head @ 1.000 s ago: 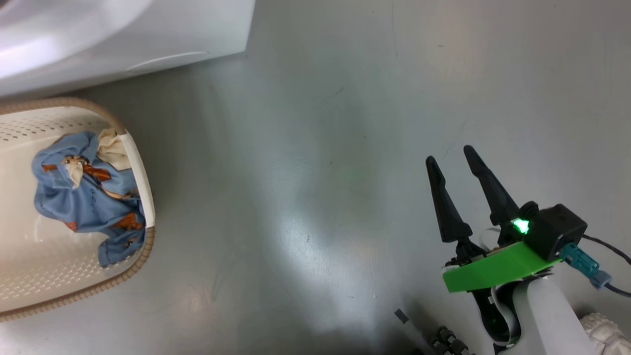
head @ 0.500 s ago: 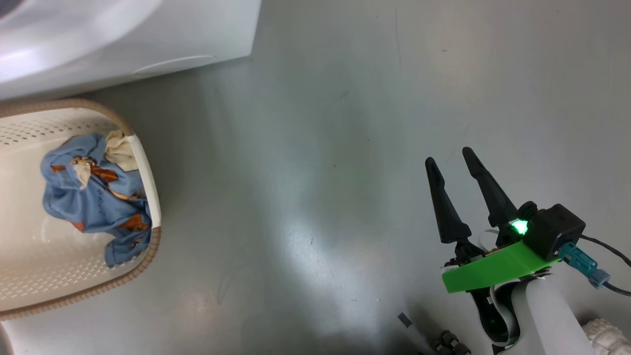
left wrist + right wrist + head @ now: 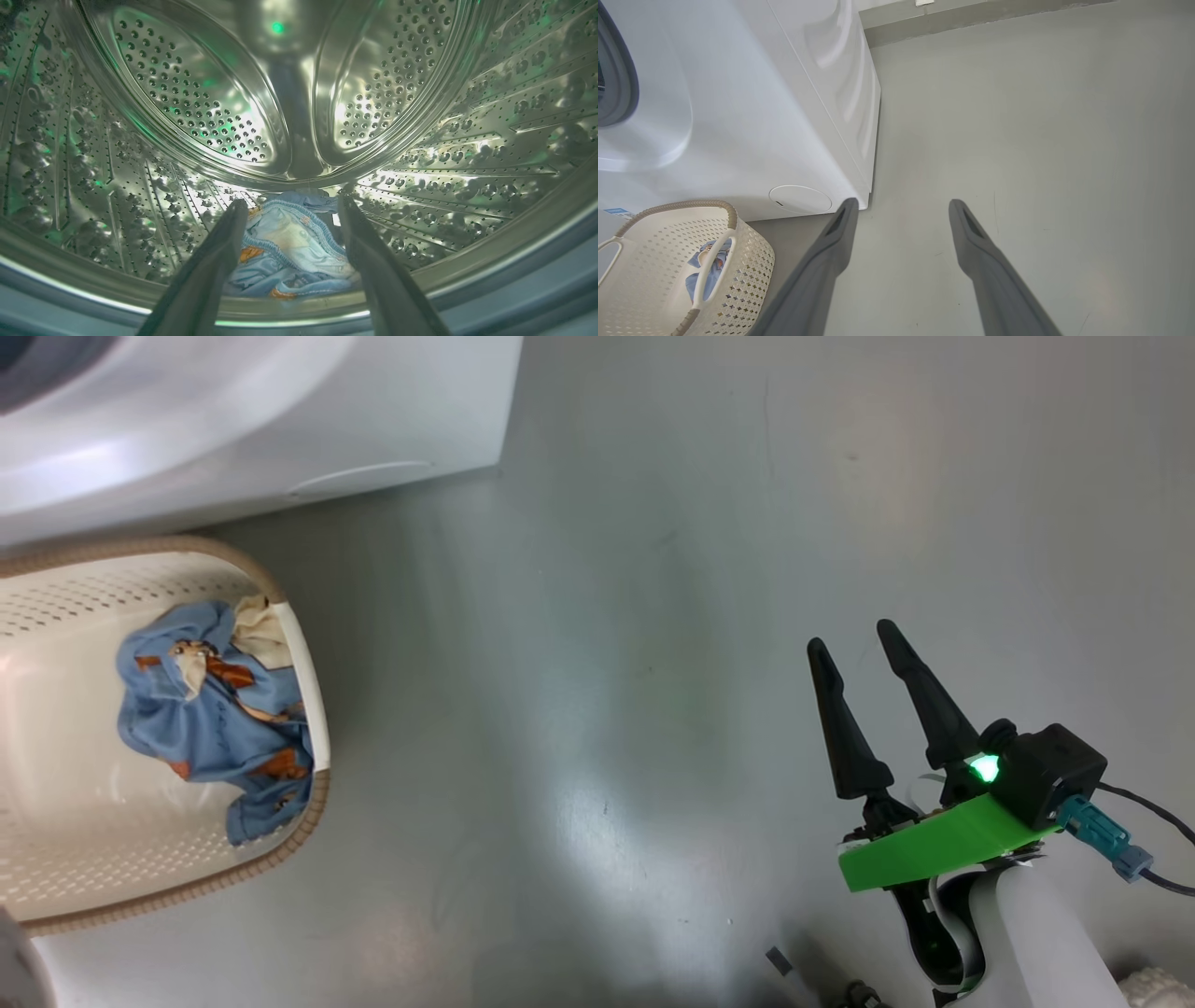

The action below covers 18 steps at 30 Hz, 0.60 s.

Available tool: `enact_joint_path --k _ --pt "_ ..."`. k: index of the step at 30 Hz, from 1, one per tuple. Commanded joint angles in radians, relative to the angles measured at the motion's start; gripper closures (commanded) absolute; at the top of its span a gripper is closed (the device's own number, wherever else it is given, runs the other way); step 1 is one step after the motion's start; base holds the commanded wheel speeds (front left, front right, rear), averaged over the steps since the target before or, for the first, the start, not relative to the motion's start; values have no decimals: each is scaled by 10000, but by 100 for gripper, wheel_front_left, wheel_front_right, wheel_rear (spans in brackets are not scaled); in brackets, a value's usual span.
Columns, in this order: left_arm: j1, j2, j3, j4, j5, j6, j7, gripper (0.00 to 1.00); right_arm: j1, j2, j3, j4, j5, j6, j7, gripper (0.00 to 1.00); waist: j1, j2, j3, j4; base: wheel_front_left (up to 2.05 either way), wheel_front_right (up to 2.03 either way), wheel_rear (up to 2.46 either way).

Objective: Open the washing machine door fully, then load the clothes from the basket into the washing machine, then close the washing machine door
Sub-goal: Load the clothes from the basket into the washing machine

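Our left gripper (image 3: 292,201) is inside the drum (image 3: 187,93), fingers spread, with one blue garment (image 3: 294,252) lying loose between them. The other garment (image 3: 215,728) is in the basket (image 3: 140,543), on our left side (the right gripper (image 3: 851,635), also spread, is well apart).

The left claw (image 3: 293,201) sits inside the washing machine (image 3: 738,116), fingers spread wide, gripping nothing. The right claw (image 3: 851,637) hangs open and empty, well apart from that machine.
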Motion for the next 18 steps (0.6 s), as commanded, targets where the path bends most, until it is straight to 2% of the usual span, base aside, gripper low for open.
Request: enact_joint_path --k 1,10,18 --pt "237 417 62 -71 -72 -16 -21 0 98 14 183 -148 -25 16 -48 0 0 0 -142 72 0 0 0" --pt "662 127 10 398 -286 -22 -21 0 95 14 96 -45 -182 16 -48 0 0 0 -715 350 0 0 0" --pt "1833 -110 -46 -216 -715 -25 -21 0 268 14 -55 52 -335 16 -48 0 0 0 -1783 679 0 0 0"
